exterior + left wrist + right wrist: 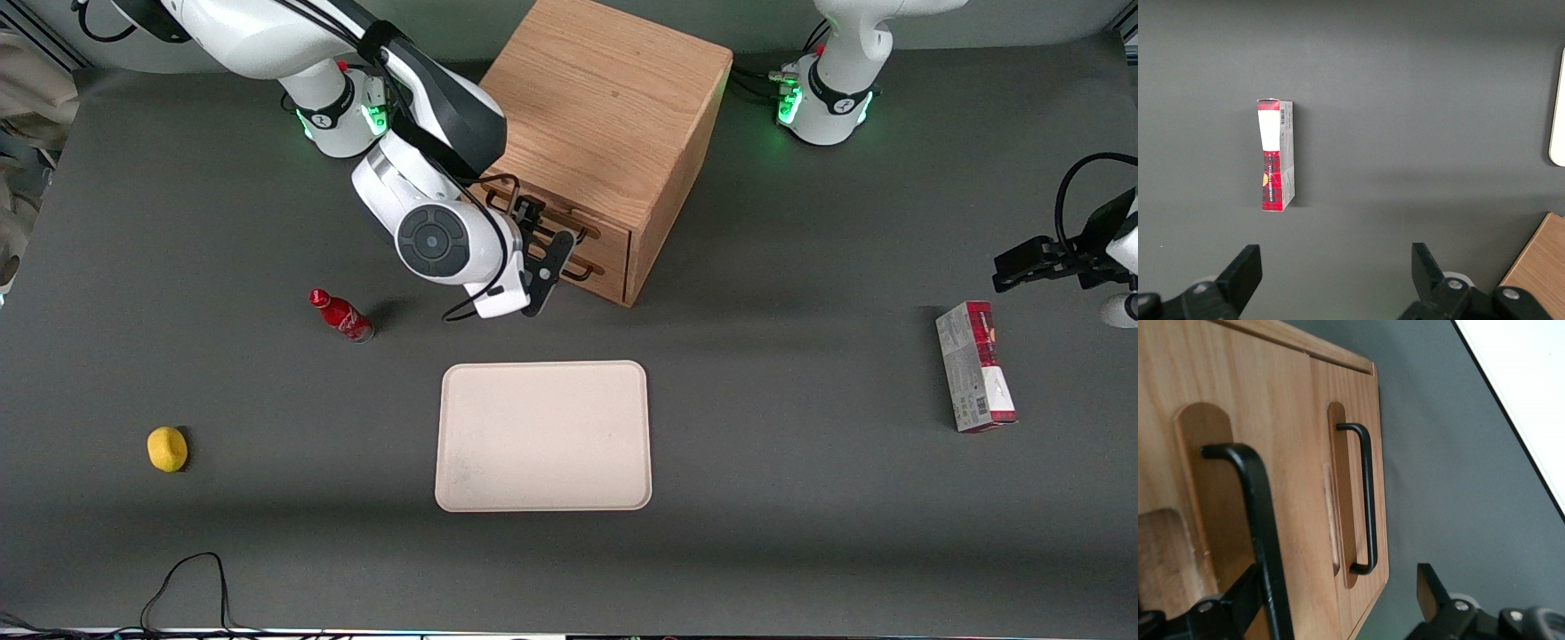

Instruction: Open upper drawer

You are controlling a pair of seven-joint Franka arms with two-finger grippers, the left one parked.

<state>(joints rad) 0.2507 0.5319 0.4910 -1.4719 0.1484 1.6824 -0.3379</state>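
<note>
The oak cabinet [605, 98] stands at the back of the table. The upper drawer [609, 236] has a light wood front and a thin black bar handle [576, 226], and it looks shut. My right gripper [543, 238] is open and right in front of the drawer fronts. In the right wrist view the upper drawer [1288, 453] fills the left part of the frame and its handle [1255, 500] runs just inside one finger [1238, 600], between the open jaws of the gripper [1337, 581]. The bottom drawer's matching handle [1367, 500] lies beside it, nearer the table.
A beige tray [542, 436] lies nearer the front camera than the cabinet. A red bottle [340, 316] stands beside the working arm. A yellow lemon [167, 448] lies toward the working arm's end. A red and white box [974, 366] lies toward the parked arm's end and also shows in the left wrist view [1276, 157].
</note>
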